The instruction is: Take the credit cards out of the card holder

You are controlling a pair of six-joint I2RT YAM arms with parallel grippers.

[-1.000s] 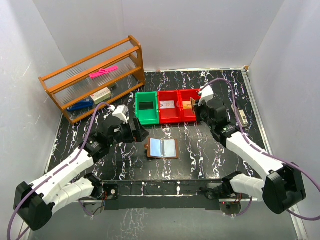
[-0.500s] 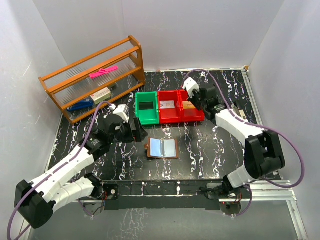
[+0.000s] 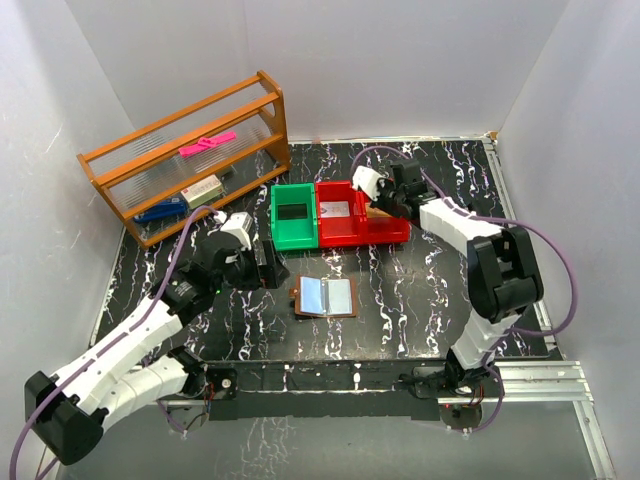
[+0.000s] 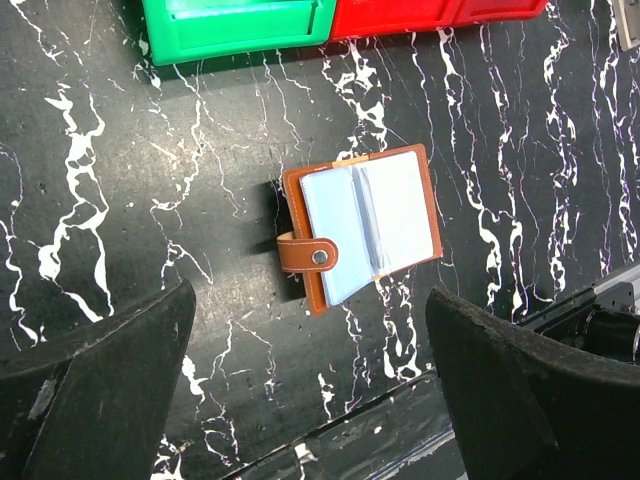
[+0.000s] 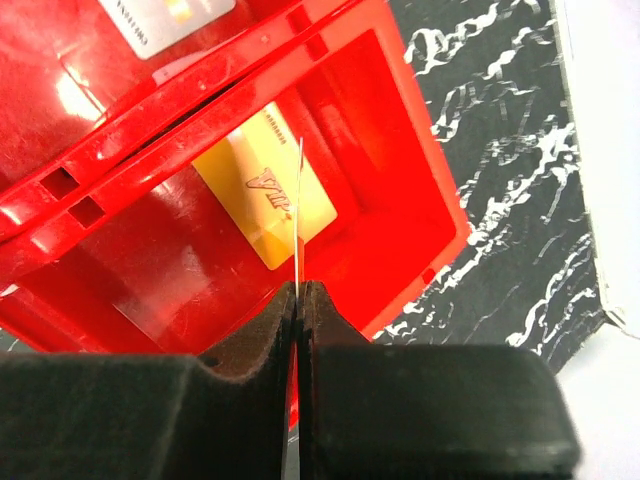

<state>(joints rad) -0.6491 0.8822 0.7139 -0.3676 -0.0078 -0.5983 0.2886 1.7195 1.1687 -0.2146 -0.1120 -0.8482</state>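
- Swung in from the table's right side over the last second, the right arm has folded so that the right gripper [image 3: 378, 198] now sits above the right-hand red bin [image 3: 400, 232].
- Its fingers are pressed together on a thin credit card [image 5: 299, 200]. The card is seen edge-on in the wrist view, standing upright, and its colour cannot be told.
- Directly below that held card, a gold card [image 5: 255, 195] lies flat on the floor of the same red bin.
- A silver card [image 5: 165, 18] rests in the neighbouring red bin [image 5: 60, 90], just across the shared wall.
- The left gripper [image 3: 266, 264] has edged slightly away from the card holder [image 3: 325, 297]. Its fingers are spread wide and hold nothing.
- From above, the card holder lies just right of that gripper, apart from it.
- In the left wrist view, the card holder [image 4: 365, 225] lies open and flat on the black marbled table [image 4: 150, 200], between the two fingers [image 4: 100, 390]. Its pale blue inside faces up and its snap strap is folded over the left edge.
- Beyond it stands the green bin [image 4: 240, 25], near the holder but not touching it.
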